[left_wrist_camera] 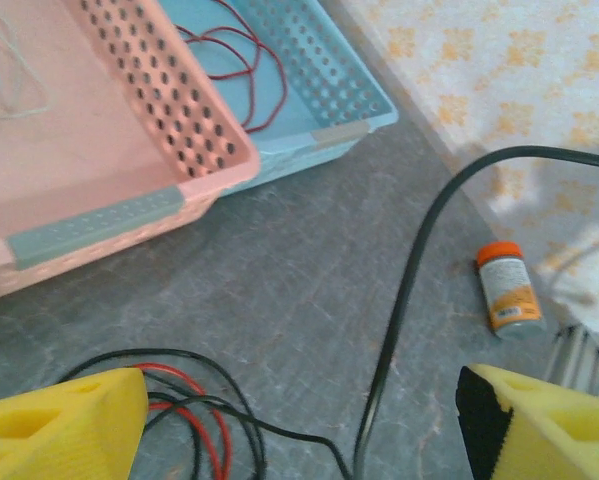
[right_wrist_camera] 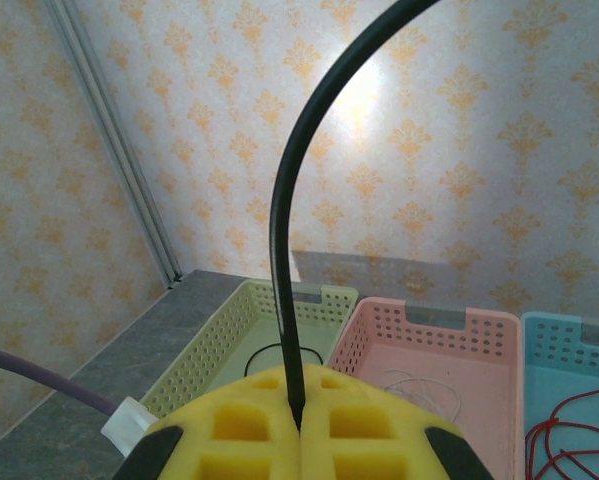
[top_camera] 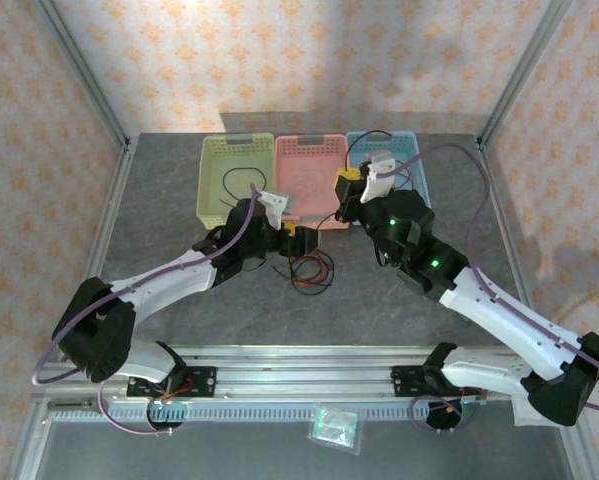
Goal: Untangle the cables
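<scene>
I have the right gripper pinched fully closed on a black cable, which rises from between the yellow pads and arcs to the top of the right wrist frame. My left gripper stands wide apart and holds nothing. In its view a black cable climbs from bottom centre, between the fingers, and bends off to the right edge, touching neither pad. A tangle of red and black cables lies at lower left, just beside the left finger. From overhead that tangle sits on the table just below the left gripper.
</scene>
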